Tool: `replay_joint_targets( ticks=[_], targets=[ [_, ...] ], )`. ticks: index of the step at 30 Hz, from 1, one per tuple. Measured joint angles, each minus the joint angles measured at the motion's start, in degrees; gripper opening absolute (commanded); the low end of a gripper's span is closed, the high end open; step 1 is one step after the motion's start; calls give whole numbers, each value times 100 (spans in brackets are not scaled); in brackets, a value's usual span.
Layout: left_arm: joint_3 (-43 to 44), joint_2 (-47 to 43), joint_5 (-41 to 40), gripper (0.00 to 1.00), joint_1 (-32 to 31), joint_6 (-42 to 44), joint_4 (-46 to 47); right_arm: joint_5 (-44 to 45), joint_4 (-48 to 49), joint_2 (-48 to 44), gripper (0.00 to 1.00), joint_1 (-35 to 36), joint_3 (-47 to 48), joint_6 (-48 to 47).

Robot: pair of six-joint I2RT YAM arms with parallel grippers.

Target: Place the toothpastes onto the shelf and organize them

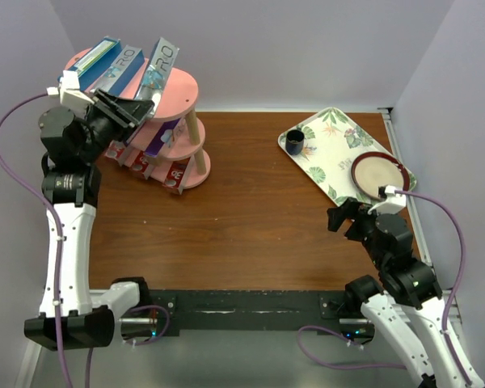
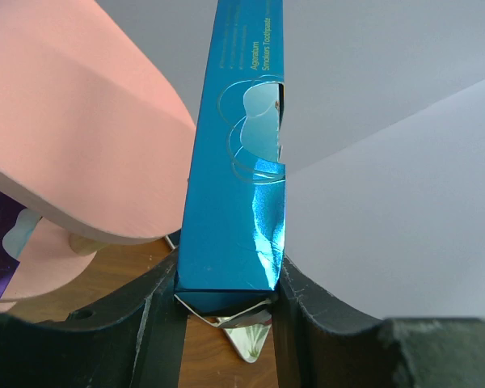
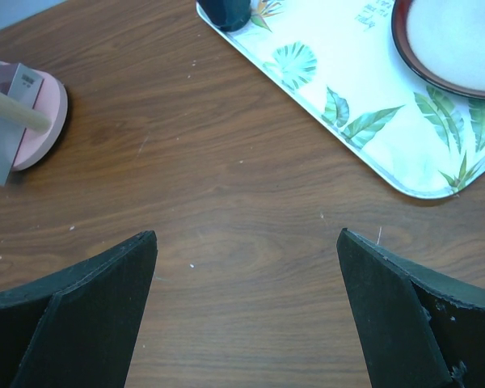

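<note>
From above, the left pincer [image 1: 139,107] grips a blue toothpaste carton [image 1: 159,63] at the edge of the top tier of the pink shelf [image 1: 183,87]; left wrist view: both fingers [image 2: 145,323] press against that carton's lower end; right wrist view: the right pincer [image 3: 246,234] gapes wide, empty, over the tabletop [image 3: 226,162].

The glossy blue cardboard carton [image 2: 234,162] in the left wrist view bears fine yellow lettering running along its length — "Smokers Toothpaste" reads clearly, while the word in the line beside it is too unclear to make out. In the top view, a silver-white long carton [image 1: 125,63] lying on the top board of the pink three-tier stand [image 1: 182,85] shows large dark letters "RO" — and so does a second silver-white carton [image 1: 162,58] beside it. The leaf-patterned white tray [image 3: 331,56] carries a small dark script, too small to read.
</note>
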Motion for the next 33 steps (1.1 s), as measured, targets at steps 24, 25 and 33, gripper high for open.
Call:
replay_joint_targets(
  ticks=[24, 25, 33],
  targets=[
    [-26, 514, 295, 46, 531, -74, -269, -238, 166, -4, 98, 0, -87, -76],
    [-26, 553, 319, 47, 531, -74, -269, -238, 168, -4, 98, 0, -87, -76],
    [-24, 612, 358, 56, 540, 13, -282, -238, 188, 0, 98, 0, -92, -76]
  ],
)
